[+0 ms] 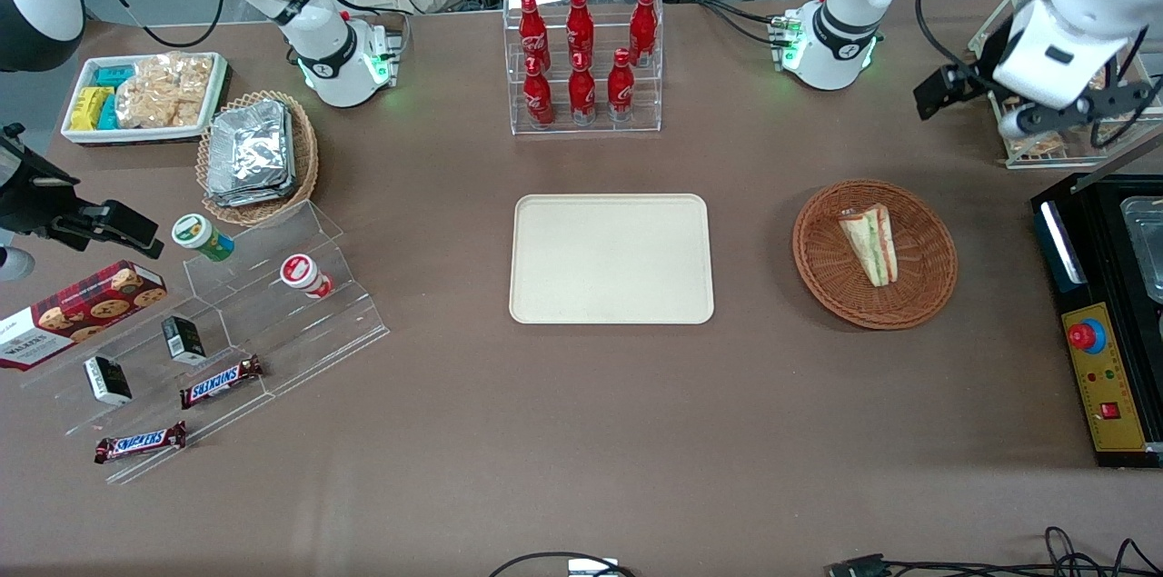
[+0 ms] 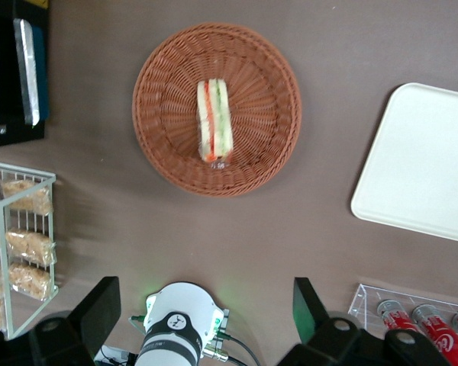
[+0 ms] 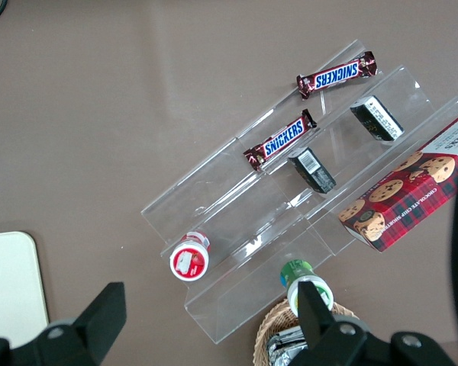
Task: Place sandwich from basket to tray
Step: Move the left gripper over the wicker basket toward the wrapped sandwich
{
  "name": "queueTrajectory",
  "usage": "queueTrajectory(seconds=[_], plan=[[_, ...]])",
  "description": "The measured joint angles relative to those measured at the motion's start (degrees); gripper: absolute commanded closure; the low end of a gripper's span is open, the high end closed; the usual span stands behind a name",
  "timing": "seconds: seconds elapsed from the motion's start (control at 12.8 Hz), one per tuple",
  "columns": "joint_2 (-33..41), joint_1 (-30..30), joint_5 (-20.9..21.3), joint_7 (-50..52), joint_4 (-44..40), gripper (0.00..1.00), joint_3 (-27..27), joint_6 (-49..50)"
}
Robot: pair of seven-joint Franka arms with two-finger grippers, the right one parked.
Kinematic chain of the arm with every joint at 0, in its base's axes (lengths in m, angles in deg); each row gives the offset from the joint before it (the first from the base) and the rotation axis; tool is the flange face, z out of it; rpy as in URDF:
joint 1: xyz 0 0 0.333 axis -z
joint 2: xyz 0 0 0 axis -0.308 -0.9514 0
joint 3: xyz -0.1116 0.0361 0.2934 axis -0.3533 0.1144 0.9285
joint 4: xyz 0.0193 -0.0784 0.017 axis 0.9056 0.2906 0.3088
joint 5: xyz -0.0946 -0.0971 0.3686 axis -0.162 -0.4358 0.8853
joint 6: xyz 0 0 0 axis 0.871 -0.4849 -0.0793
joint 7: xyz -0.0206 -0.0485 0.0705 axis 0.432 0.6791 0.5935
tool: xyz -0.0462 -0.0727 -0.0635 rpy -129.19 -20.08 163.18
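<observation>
Front view, gripper [image 1: 1068, 115]: raised over the working arm's end of the desk [image 1: 581, 432], farther from the camera than the basket; its black fingers show against the bare desk beside the wire rack [image 1: 1045, 145], but the spread between them cannot be read here.
Front view, cut off: the black control box [image 1: 1104, 350] with its red button runs out of frame at the edge; the wire rack is largely covered by the arm.
Front view, sandwich [image 1: 870, 241]: a triangular wedge of pale bread with green and pink-red layers, lying in the round reddish-brown wicker basket [image 1: 875, 252], its point toward the camera.
Front view, tray [image 1: 611, 258]: cream-beige, rounded corners, low rim, flat on the desk beside the basket, well apart from it, nearer the camera than the clear rack of red bottles [image 1: 581, 59].
Left wrist view, gripper [image 2: 206, 313]: two dark fingers [image 2: 99, 309] stand wide apart with nothing between them, so it is open, high above the desk.
Left wrist view, sandwich [image 2: 214, 120]: seen edge-on in the middle of the basket [image 2: 168, 91]; bread slices enclose a red stripe and a green stripe.
Left wrist view, cut off: only two rounded corners of the tray [image 2: 424, 164] show.
Right wrist view, hidden: sandwich and basket are out of sight; a sliver of the tray [image 3: 11, 290] shows at the edge.
</observation>
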Motion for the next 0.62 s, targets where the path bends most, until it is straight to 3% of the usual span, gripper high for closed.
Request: queueTrajectory(seconds=[0.62], plan=[[2.35,-0.08,0.39,0.03,8.42,0.00,0.28,-7.22]])
